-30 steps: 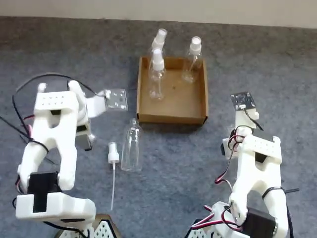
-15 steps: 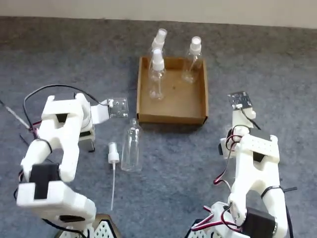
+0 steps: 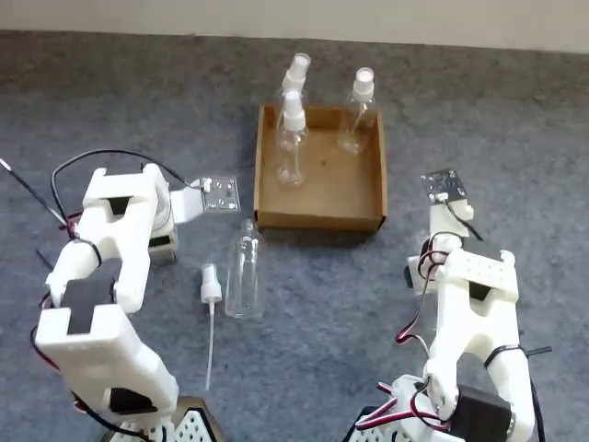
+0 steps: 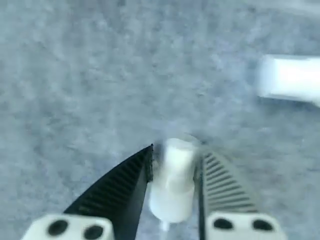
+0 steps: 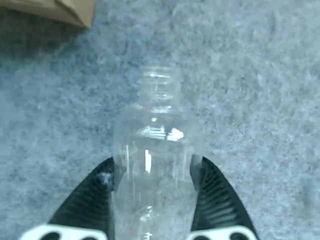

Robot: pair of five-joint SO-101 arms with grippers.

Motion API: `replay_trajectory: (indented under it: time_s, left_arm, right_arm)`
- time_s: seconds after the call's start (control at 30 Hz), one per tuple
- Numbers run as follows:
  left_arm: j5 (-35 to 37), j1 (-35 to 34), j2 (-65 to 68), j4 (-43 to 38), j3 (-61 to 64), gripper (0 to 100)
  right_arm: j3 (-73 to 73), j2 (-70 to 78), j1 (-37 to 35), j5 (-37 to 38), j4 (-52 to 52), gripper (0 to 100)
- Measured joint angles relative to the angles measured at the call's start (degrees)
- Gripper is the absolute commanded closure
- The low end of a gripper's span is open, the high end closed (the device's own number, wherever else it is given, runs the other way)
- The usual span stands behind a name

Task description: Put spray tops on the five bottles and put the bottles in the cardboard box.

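My left gripper (image 4: 176,156) is closing on a white spray top (image 4: 174,185) just above the carpet; the left arm (image 3: 120,221) stands left of the box. My right gripper (image 5: 154,164) is shut on a clear bottle (image 5: 156,135) with a bare neck, near a corner of the cardboard box (image 5: 55,10). In the high view three capped bottles (image 3: 292,147) (image 3: 357,115) (image 3: 296,74) stand at the cardboard box (image 3: 322,219). Another uncapped bottle (image 3: 244,267) lies in front of the box, beside a loose spray top (image 3: 211,281) with a long tube.
Grey carpet covers the whole work area. The right arm (image 3: 469,295) stands to the right of the box, its wires hanging beside it. Black cables loop out at the far left (image 3: 55,175). A blurred white object (image 4: 290,82) lies beyond my left gripper.
The left arm has turned and leaned in toward the loose bottle and spray top. The right arm's wrist has edged slightly left. Bottles, box and loose spray top have stayed put.
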Motion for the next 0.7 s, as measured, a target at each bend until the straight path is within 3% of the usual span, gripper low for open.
replay_trajectory:
  time_s: [0.17, 0.47, 0.7]
  left_arm:
    - [7.2, 0.0, 0.2, 0.0, -3.5, 93]
    - [48.2, 0.2, 1.1, 8.7, -17.1, 93]
    - [63.7, 3.8, 1.1, 13.9, -19.6, 93]
  right_arm:
    - [0.0, 0.0, -0.1, 0.0, 0.0, 99.5]
    - [0.0, 0.0, 2.1, 0.0, 0.0, 99.5]
    - [0.0, 0.0, 5.9, 0.0, 0.0, 97.0]
